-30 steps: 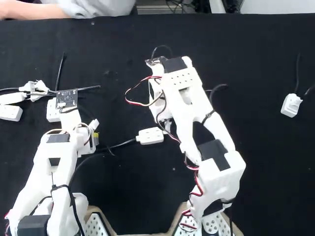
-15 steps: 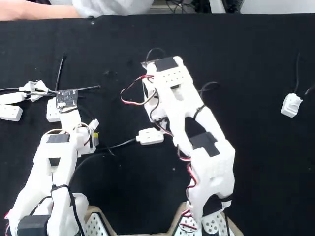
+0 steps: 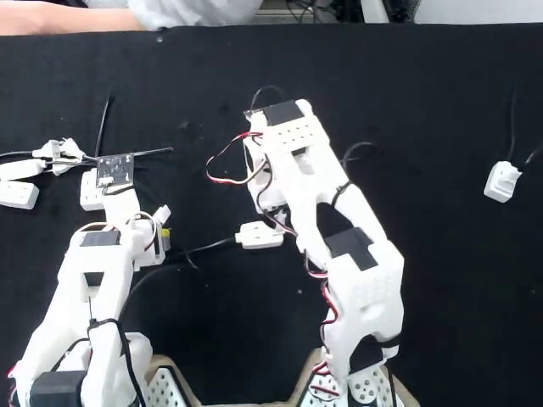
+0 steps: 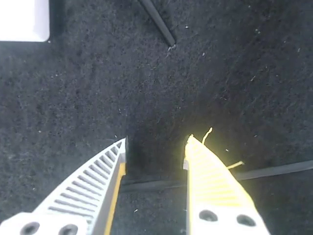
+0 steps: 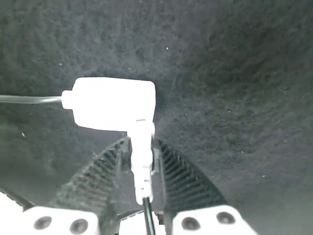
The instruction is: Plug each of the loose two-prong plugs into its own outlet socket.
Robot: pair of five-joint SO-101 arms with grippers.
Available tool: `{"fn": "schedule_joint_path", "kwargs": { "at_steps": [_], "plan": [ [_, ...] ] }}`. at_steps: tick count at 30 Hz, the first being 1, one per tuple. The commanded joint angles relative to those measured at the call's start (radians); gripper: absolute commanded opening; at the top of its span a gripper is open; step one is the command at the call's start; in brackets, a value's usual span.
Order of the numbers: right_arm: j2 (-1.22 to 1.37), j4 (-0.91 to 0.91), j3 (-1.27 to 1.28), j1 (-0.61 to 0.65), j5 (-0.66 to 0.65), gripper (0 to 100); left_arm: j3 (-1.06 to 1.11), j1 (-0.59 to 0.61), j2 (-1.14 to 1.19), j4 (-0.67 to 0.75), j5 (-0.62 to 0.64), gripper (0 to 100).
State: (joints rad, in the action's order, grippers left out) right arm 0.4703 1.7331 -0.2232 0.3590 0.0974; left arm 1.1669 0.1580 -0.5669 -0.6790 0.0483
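Note:
My right gripper [image 5: 142,143] is shut on a white two-prong plug [image 5: 141,169], whose black cord runs back between the fingers. The plug's front end meets a white outlet socket [image 5: 110,104] lying on the black mat with its cord off to one side. From above, that socket [image 3: 260,235] lies mid-table, just under the right arm [image 3: 297,161]. My left gripper [image 4: 154,147] is open and holds nothing, low over the mat with a black cord [image 4: 274,170] crossing under its fingers. A white socket block [image 4: 23,19] lies ahead of it.
Another white socket [image 3: 502,181] with a black cord lies at the far right. Several white sockets and plugs [image 3: 19,193] with cords sit at the left edge. A person's arm [image 3: 59,17] rests along the table's far side.
The right arm has swung slightly left and its elbow has shifted left. The mid-table socket has barely moved. The left arm has kept still.

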Motion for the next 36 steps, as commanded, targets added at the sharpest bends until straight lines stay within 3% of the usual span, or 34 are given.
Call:
{"fn": "schedule_joint_path", "kwargs": {
  "at_steps": [1, 11, 29, 36],
  "plan": [
    [-0.004, 0.028, 0.002, 0.012, 0.02, 1.1, -0.013, -0.012, -0.026, 0.006, 0.009, 19],
    [-0.002, -0.015, 0.007, 0.075, 0.091, 1.1, -0.013, -0.012, -0.026, 0.006, 0.009, 19],
    [-0.012, -0.173, 0.143, 0.075, 0.055, 1.6, -0.013, -0.004, -0.026, 0.006, 0.009, 19],
    [-0.163, -0.118, 0.068, 0.091, -0.068, 20.7, -0.019, 0.041, -0.028, 0.005, 0.031, 19]
  ]
}}
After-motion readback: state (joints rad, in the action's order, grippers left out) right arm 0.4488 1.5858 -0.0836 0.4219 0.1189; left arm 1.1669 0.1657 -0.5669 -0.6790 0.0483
